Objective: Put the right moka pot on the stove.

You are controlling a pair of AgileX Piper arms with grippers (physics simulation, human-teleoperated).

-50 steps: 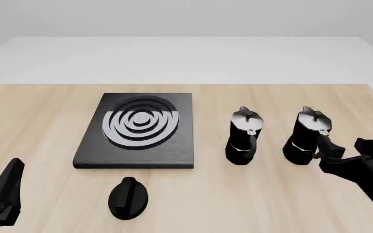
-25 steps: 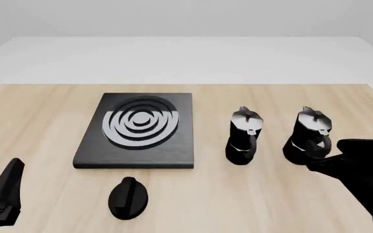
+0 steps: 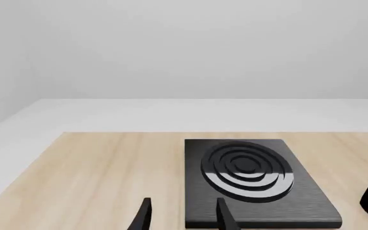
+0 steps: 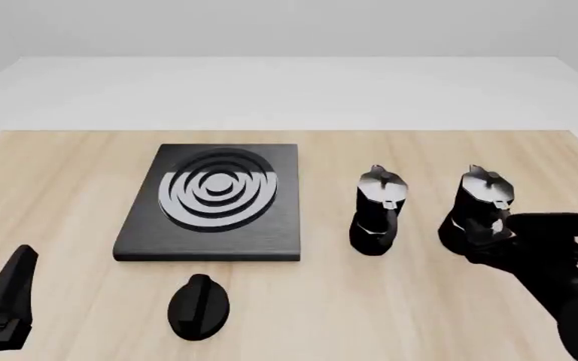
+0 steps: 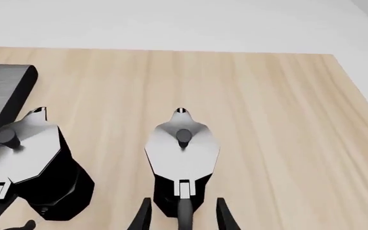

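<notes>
The right moka pot stands upright on the table, black with a silver lid, to the right of its twin. In the right wrist view this pot fills the centre, and its curved handle runs back between my fingers. My right gripper is open, one finger on each side of the handle, not pressing it. The stove lies flat to the left of both pots. At the near left, my left gripper stays open and holds nothing.
A small black oval knob lies in front of the stove. The other moka pot stands close beside the right one, between it and the stove. The table's right edge runs not far past the right pot.
My right gripper has turned and moved in on the near side of the right moka pot, so its fingers now flank the handle. The left arm, the pots and the stove have not moved.
</notes>
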